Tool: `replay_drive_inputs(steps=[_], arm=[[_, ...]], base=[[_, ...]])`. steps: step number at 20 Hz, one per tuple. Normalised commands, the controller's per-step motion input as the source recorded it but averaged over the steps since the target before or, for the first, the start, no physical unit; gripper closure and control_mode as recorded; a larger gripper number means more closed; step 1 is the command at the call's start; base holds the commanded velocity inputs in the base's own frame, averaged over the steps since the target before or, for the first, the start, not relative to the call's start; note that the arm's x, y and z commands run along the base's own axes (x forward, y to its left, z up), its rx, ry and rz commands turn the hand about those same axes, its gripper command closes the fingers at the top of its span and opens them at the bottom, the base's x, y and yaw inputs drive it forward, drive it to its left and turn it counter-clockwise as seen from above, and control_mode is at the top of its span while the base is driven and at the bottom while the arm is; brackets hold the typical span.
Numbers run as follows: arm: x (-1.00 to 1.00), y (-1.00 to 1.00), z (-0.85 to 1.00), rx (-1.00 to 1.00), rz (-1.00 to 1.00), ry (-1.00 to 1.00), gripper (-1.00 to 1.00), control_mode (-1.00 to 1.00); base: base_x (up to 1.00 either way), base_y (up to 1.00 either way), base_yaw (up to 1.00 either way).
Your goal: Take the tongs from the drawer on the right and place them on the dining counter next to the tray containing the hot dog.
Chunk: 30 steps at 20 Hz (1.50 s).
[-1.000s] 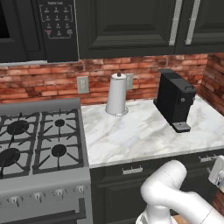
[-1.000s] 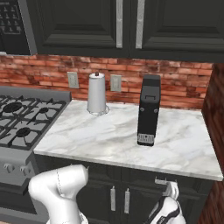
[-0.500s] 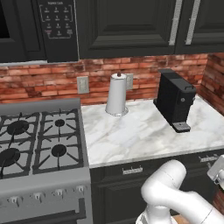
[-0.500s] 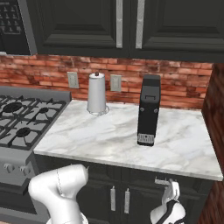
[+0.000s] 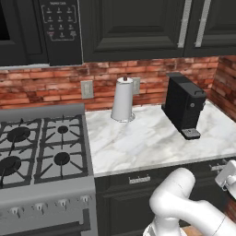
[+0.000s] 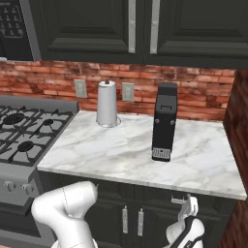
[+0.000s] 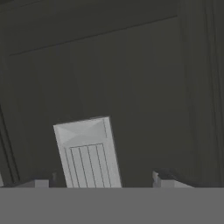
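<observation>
The drawer [image 6: 208, 202] is the black front under the right end of the marble worktop, and it is closed. Its short silver bar handle [image 6: 178, 199] sticks out just below the worktop's edge. My gripper [image 6: 187, 205] points up at that handle from below. In the hand view the handle [image 7: 87, 153] stands between my two fingertips [image 7: 167, 179], nearer the left one, and my gripper [image 7: 103, 181] is open around it without pinching it. The same handle [image 5: 216, 167] shows at the right edge of the left base view. The tongs, tray, hot dog and dining counter are out of view.
On the marble worktop [image 6: 121, 155] stand a black coffee machine [image 6: 163, 128] and a paper towel roll [image 6: 107, 103]. A gas stove [image 5: 37, 147] lies to the left. A brick side wall [image 6: 238, 145] closes in on the right. Dark cabinet doors [image 6: 133, 220] sit below the worktop.
The hand has moved slightly higher at the drawer handle. The drawer is still closed and nothing on the worktop has moved.
</observation>
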Motion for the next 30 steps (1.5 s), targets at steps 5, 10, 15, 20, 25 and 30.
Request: replay_drive_inputs(steps=[5,10,15,20,25,30], arm=[[0.02,0.0,-0.02,0.0,0.0,0.0,1.0,-1.0],[-0.08,0.0,-0.01,0.0,0.0,0.0,1.0,-1.0],[-0.52,0.0,-0.06,0.0,0.0,0.0,1.0,-1.0],[-0.47,0.0,0.0,0.0,0.0,0.0,1.0,-1.0],[-0.3,0.0,0.0,-0.01,0.0,0.0,1.0,-1.0],[-0.3,0.0,0.0,-0.05,0.0,0.0,1.0,-1.0]], base=[[0.0,0.0,0.0],[0.0,0.0,0.0],[0.0,0.0,0.0],[0.0,0.0,0.0],[0.0,0.0,0.0],[0.0,0.0,0.0]])
